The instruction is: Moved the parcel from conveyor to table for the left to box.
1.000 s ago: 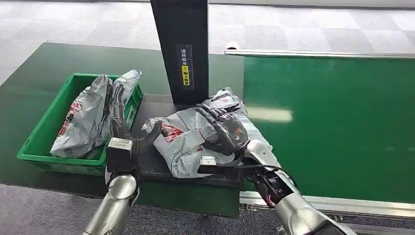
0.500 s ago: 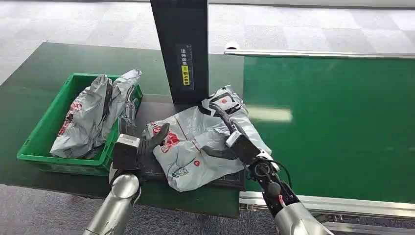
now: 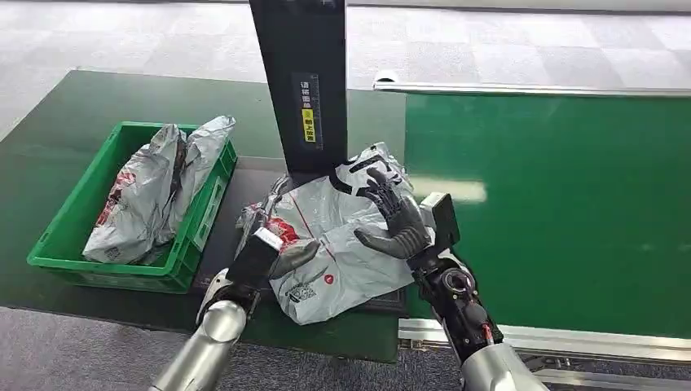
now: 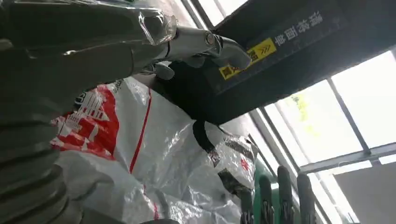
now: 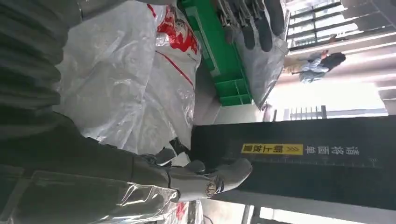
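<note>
Lying on the table (image 3: 49, 138), the parcel (image 3: 338, 244) sits between left hand (image 3: 273, 254) and right hand (image 3: 397, 220), fingers spread.

Head view: from high on the robot, facing forward and down, taking in the table (image 3: 65, 106), conveyor (image 3: 554, 204) and both arms.
Left wrist view: very close behind the left hand (image 4: 42, 79), turned, facing the black post (image 4: 280, 51).
Right wrist view: close behind the right hand (image 5: 70, 154), turned on its side.
Shared: the parcel (image 3: 342, 244) and the post's yellow label (image 5: 272, 149).
</note>
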{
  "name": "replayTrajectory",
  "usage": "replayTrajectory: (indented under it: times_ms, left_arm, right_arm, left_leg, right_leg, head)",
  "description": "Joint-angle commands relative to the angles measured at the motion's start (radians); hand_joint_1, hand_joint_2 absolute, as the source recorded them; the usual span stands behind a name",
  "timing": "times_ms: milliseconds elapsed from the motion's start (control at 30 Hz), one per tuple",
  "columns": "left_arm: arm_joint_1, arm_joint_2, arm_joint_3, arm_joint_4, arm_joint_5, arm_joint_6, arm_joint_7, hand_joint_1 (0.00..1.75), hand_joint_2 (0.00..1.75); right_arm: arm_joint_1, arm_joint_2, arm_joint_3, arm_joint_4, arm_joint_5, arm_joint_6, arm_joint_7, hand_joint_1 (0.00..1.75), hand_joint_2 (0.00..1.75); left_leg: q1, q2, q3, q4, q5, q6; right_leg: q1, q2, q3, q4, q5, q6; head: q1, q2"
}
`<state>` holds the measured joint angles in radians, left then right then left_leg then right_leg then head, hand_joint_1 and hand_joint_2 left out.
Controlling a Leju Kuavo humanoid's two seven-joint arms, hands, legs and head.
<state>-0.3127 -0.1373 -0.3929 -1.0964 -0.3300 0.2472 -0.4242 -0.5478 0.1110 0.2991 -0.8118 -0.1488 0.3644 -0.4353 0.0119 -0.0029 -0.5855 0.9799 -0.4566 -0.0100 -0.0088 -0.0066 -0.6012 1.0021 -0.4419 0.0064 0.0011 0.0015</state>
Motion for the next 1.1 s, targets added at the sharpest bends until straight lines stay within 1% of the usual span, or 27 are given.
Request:
replayTrajectory:
  times_ms: [33, 67, 100, 133, 200, 233, 267, 333, 400, 500, 567, 633, 667, 700, 767, 900, 967, 1100]
  left_arm:
    - [0.034, 0.013, -0.028, 0.007, -0.029, -0.042, 0.015, 0.0, 1.75]
    - [0.045, 0.016, -0.033, -0.004, -0.037, -0.074, 0.032, 0.0, 1.75]
    - [0.045, 0.018, -0.045, -0.006, -0.043, -0.098, 0.036, 0.0, 1.75]
    - [0.045, 0.016, -0.05, -0.004, -0.043, -0.108, 0.039, 0.0, 1.75]
    - [0.023, 0.037, -0.11, 0.023, -0.115, -0.14, 0.089, 0.0, 1.75]
    - [0.024, 0.034, -0.111, 0.027, -0.115, -0.141, 0.09, 0.0, 1.75]
    - [-0.007, 0.046, -0.164, 0.084, -0.185, -0.201, 0.156, 0.0, 1.75]
    - [-0.035, 0.036, -0.193, 0.165, -0.262, -0.223, 0.181, 0.0, 1.75]
    - [-0.085, 0.023, -0.243, 0.275, -0.342, -0.234, 0.212, 0.0, 1.75]
    - [-0.13, -0.006, -0.235, 0.381, -0.371, -0.222, 0.208, 0.0, 1.75]
    - [-0.174, -0.025, -0.229, 0.461, -0.428, -0.181, 0.243, 0.0, 1.75]
    - [-0.185, -0.025, -0.227, 0.474, -0.439, -0.177, 0.247, 0.0, 1.75]
    - [-0.192, -0.03, -0.219, 0.49, -0.458, -0.149, 0.243, 0.14, 1.75]
    - [-0.188, -0.031, -0.205, 0.488, -0.457, -0.128, 0.241, 1.71, 1.75]
    - [-0.183, -0.029, -0.184, 0.488, -0.463, -0.113, 0.229, 1.75, 1.75]
    - [-0.165, -0.027, -0.134, 0.457, -0.45, -0.055, 0.206, 1.75, 1.75]
    - [-0.155, -0.026, -0.113, 0.435, -0.438, -0.039, 0.195, 1.75, 1.75]
    - [-0.127, -0.03, -0.048, 0.372, -0.383, 0.057, 0.148, 1.75, 1.75]
  right_arm:
    - [0.001, -0.004, -0.013, -0.039, 0.057, -0.255, 0.011, 0.0, 1.75]
    - [0.015, 0.005, -0.031, -0.079, 0.04, -0.304, 0.042, 0.0, 1.75]
    - [0.022, 0.006, -0.044, -0.099, 0.041, -0.359, 0.045, 0.0, 1.75]
    - [0.023, 0.002, -0.048, -0.109, 0.042, -0.378, 0.053, 0.0, 1.75]
    - [0.023, 0.004, -0.068, -0.116, 0.039, -0.459, 0.088, 0.0, 1.75]
    - [0.022, 0.001, -0.068, -0.117, 0.039, -0.459, 0.088, 0.0, 1.75]
    - [0.018, -0.003, -0.07, -0.119, 0.057, -0.505, 0.07, 0.0, 1.75]
    - [0.017, -0.011, -0.065, -0.133, 0.083, -0.544, 0.047, 0.0, 1.75]
    - [0.03, -0.024, -0.056, -0.16, 0.102, -0.552, 0.041, 0.0, 1.75]
    - [0.044, -0.034, -0.045, -0.183, 0.119, -0.538, 0.04, 0.0, 1.75]
    - [0.051, -0.04, -0.037, -0.193, 0.147, -0.519, 0.037, 0.0, 1.75]
    - [0.052, -0.038, -0.036, -0.195, 0.152, -0.515, 0.037, 0.0, 1.75]
    - [0.052, -0.04, -0.035, -0.195, 0.163, -0.505, 0.037, 0.0, 1.75]
    - [0.052, -0.044, -0.027, -0.195, 0.175, -0.494, 0.036, 0.0, 1.75]
    - [0.043, -0.048, -0.016, -0.178, 0.202, -0.467, 0.043, 0.0, 1.75]
    - [0.027, -0.048, -0.008, -0.138, 0.205, -0.397, 0.049, 0.0, 1.75]
    - [0.02, -0.047, -0.004, -0.125, 0.217, -0.389, 0.043, 0.0, 1.75]
    - [0.01, -0.046, 0.003, -0.105, 0.228, -0.37, 0.049, 0.0, 1.75]
  left_leg:
    - [0.0, 0.001, 0.002, -0.001, 0.0, 0.0]
    - [-0.001, 0.002, 0.003, -0.001, -0.001, 0.001]
    - [-0.001, 0.001, 0.002, -0.001, -0.001, 0.0]
    - [0.0, 0.0, 0.001, -0.001, 0.0, 0.0]
    - [0.0, 0.0, 0.001, -0.001, 0.0, 0.0]
    - [0.0, 0.0, 0.001, -0.001, 0.0, 0.0]
    - [0.0, 0.0, 0.002, -0.001, 0.0, 0.001]
    - [-0.001, -0.001, 0.001, -0.001, 0.0, 0.0]
    - [-0.001, -0.003, 0.002, -0.001, 0.001, 0.0]
    - [0.0, -0.001, 0.001, -0.001, 0.0, 0.0]
    - [0.0, -0.003, 0.002, -0.002, 0.001, 0.0]
    - [0.0, -0.001, 0.002, -0.001, 0.0, 0.0]
    - [0.0, -0.001, 0.002, -0.001, 0.0, 0.001]
    - [0.0, 0.0, 0.002, -0.001, 0.0, 0.001]
    - [0.0, 0.001, 0.003, -0.001, 0.0, 0.001]
    - [0.0, 0.002, 0.003, -0.001, 0.0, 0.0]
    - [0.0, 0.003, 0.004, -0.002, 0.0, 0.0]
    - [0.0, 0.004, 0.005, -0.002, -0.001, 0.001]
  right_leg:
    - [0.0, 0.001, 0.001, -0.001, 0.0, 0.0]
    - [0.0, 0.002, 0.002, -0.001, 0.0, 0.0]
    - [0.0, 0.001, 0.002, -0.001, 0.0, 0.0]
    - [0.0, 0.0, 0.001, 0.0, 0.0, 0.0]
    - [0.0, 0.0, 0.001, -0.001, 0.0, 0.0]
    - [0.0, 0.0, 0.001, 0.0, 0.0, 0.0]
    - [0.0, 0.0, 0.002, -0.001, -0.001, 0.0]
    - [-0.001, -0.001, 0.001, -0.001, 0.0, 0.0]
    - [-0.001, -0.003, 0.002, -0.001, 0.0, 0.0]
    - [0.0, -0.002, 0.001, -0.001, 0.0, 0.0]
    - [0.0, -0.003, 0.003, -0.002, 0.0, 0.0]
    - [0.0, -0.002, 0.002, -0.001, 0.0, 0.0]
    - [0.0, -0.001, 0.003, -0.002, 0.0, 0.0]
    - [0.0, 0.0, 0.002, -0.001, 0.0, 0.0]
    - [0.0, 0.001, 0.003, -0.002, 0.0, 0.0]
    - [0.0, 0.002, 0.003, -0.002, 0.001, 0.0]
    - [0.0, 0.003, 0.004, -0.002, 0.001, 0.0]
    - [0.0, 0.004, 0.004, -0.002, 0.0, 0.0]
  head:
    - [0.0, 0.0]
    - [0.0, 0.0]
    - [0.0, 0.0]
    - [0.0, 0.0]
    - [0.0, 0.0]
    - [0.0, 0.0]
    - [0.0, 0.0]
    - [0.0, 0.0]
    - [0.0, 0.0]
    - [0.0, 0.0]
    - [0.0, 0.0]
    - [0.0, 0.0]
    - [0.0, 0.0]
    - [0.0, 0.0]
    - [0.0, 0.0]
    - [0.0, 0.0]
    - [0.0, 0.0]
    - [0.0, 0.0]
